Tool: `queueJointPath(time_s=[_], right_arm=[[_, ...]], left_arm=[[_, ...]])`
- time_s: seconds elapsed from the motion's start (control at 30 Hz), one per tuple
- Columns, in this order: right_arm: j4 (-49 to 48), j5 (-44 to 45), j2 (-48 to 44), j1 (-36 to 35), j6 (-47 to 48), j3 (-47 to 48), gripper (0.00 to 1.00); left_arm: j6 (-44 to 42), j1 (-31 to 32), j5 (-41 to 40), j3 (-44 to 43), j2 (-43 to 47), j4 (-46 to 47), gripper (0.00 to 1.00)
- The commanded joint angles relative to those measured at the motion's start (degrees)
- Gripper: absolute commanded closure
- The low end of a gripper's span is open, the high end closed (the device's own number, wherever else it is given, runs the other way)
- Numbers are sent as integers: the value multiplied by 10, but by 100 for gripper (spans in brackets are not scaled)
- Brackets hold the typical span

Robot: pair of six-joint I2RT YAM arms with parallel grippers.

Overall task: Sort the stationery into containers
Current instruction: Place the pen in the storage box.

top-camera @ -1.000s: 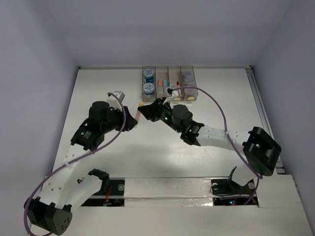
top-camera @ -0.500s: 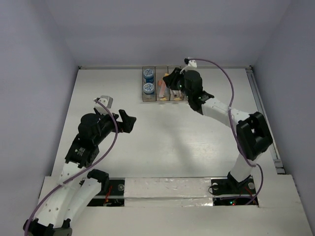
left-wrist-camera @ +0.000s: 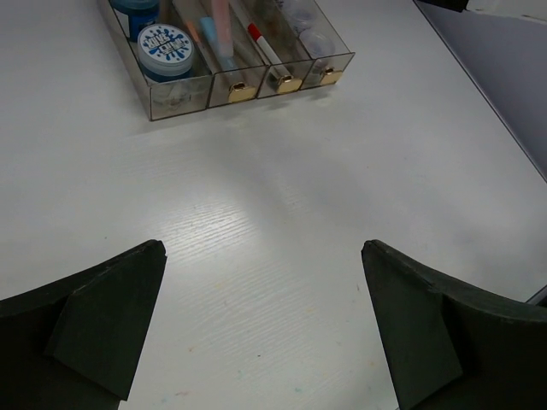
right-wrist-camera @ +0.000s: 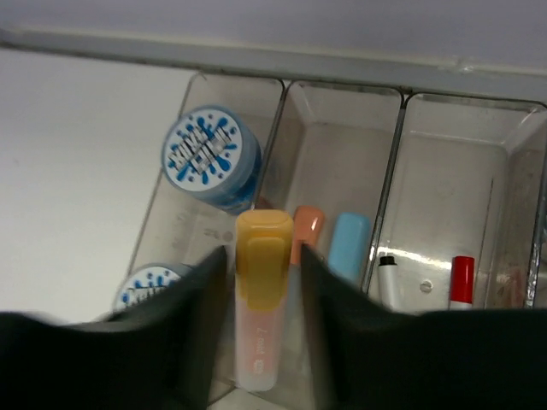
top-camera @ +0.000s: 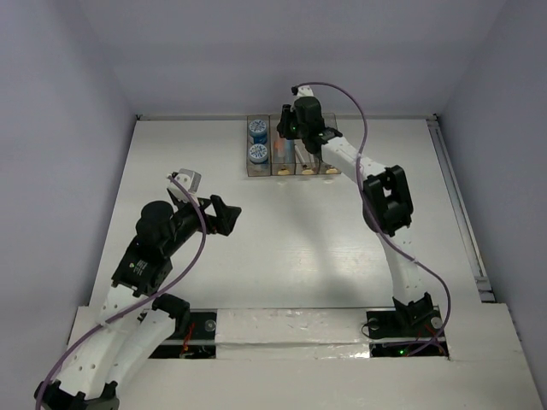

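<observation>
The containers [top-camera: 282, 171] stand in a row at the table's far edge. My right gripper [top-camera: 289, 128] hovers over their left half. In the right wrist view a pale pink stick with a yellow cap [right-wrist-camera: 263, 342] stands between the fingers of my right gripper [right-wrist-camera: 263, 256], with a thin gap on each side. It is over the wall between the bin of blue-topped rolls [right-wrist-camera: 212, 156] and the bin with an orange stick [right-wrist-camera: 308, 226] and a light-blue stick [right-wrist-camera: 350, 243]. A red-capped marker [right-wrist-camera: 461, 282] lies one bin further right. My left gripper [top-camera: 224, 213] is wide open and empty above bare table [left-wrist-camera: 265, 196].
The room's back wall rises directly behind the bins [left-wrist-camera: 248, 85]. A metal rail [top-camera: 449, 179] runs along the table's right edge. The right arm's purple cable [top-camera: 359, 120] loops above the bins.
Both grippers met at the stick in mid-table. The left one opened and drew back left. The right arm carried the stick up over the bins, and its jaws have parted.
</observation>
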State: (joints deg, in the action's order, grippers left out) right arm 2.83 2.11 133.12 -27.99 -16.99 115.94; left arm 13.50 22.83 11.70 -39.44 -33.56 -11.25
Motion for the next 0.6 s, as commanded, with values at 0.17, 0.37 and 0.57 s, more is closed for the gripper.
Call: queueJointPath(time_s=[0.17,0.37,0.57], right_arm=[[61,-33,-46,0,23,42,4],[-31,-64,-235,0,-8,-173,5],[-117,-89,-548,0,-39,-475,0]], left_arm=[[-7,4,-13,-13,4,25,1],[-7,-20,-5,-18,6,25,1],[-4,-26,5,-18,14,32,1]])
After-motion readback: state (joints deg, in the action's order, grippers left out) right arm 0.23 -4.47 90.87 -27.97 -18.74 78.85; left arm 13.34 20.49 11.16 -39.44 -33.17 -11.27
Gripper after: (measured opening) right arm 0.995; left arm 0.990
